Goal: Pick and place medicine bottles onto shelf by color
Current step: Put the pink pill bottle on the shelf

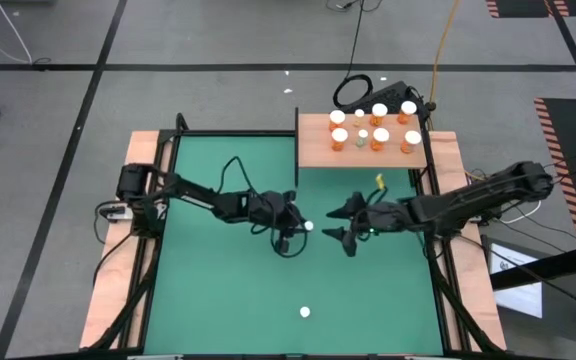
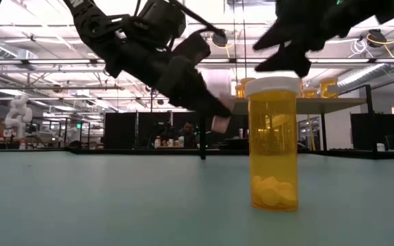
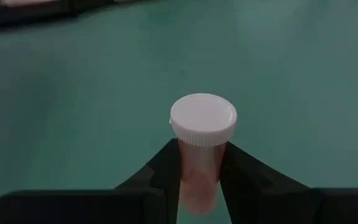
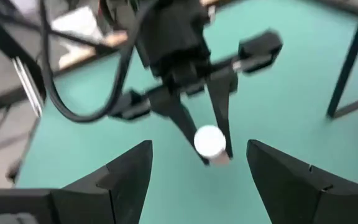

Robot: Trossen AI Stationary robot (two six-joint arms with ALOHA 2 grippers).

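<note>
A small pinkish medicine bottle (image 3: pixel 197 180) with a white cap (image 1: pixel 308 226) hangs over the middle of the green mat (image 1: pixel 228 290), with my left gripper (image 1: pixel 294 229) shut on it. My right gripper (image 1: pixel 340 227) stands open just to its right and faces the cap; nothing is between its fingers (image 4: pixel 129 177). An orange bottle (image 2: pixel 272 143) stands upright on its base on the mat near the front edge (image 1: pixel 305 312). Several white-capped orange bottles (image 1: pixel 380 138) stand on the wooden shelf (image 1: pixel 313 150) at the far right. My left gripper pinches the bottle's pinkish body (image 3: pixel 196 186) just under the cap, between its two fingers (image 3: pixel 163 168). The fingers slant down toward the table's right. The cap end (image 4: pixel 209 140) sticks out past the fingertips. In the low view the bottle (image 2: pixel 219 123) hangs clear of the mat.
A small yellow thing (image 1: pixel 378 182) is on my right arm, by the gripper. A black post (image 1: pixel 296 135) stands at the shelf's left edge. Wooden strips (image 1: pixel 113 290) frame the mat. Bare mat lies to the left and near the front.
</note>
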